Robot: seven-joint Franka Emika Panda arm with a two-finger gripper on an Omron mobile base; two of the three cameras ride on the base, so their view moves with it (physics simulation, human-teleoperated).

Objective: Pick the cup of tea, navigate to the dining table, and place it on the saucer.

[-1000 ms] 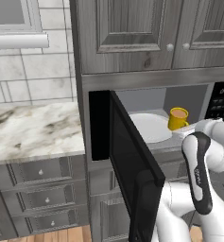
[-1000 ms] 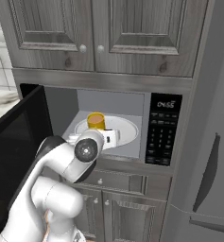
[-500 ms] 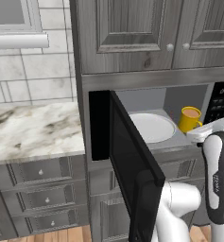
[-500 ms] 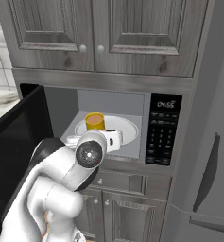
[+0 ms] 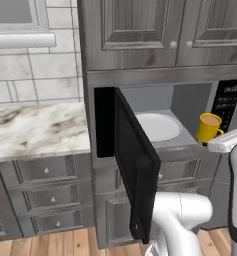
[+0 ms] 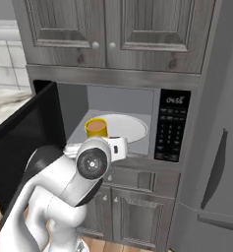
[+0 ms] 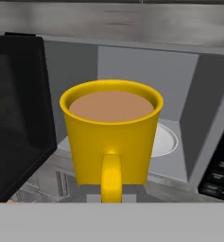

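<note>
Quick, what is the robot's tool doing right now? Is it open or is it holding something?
Tool: closed on the handle of the yellow cup of tea, holding it at the front of the open microwave.

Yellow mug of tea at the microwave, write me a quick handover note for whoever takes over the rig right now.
Gripper: shut on the handle of the small yellow mug of brown tea.
Where things are: the mug hangs upright at the front of the open microwave, level with its opening, in front of the round white turntable plate. The black microwave door stands swung open to the left.
Done: mug grasped and brought to the mouth of the cavity.
Left: carry it clear of the microwave, drive to the dining table, set the mug on the saucer. Keep it level, the tea is near the rim.
</note>
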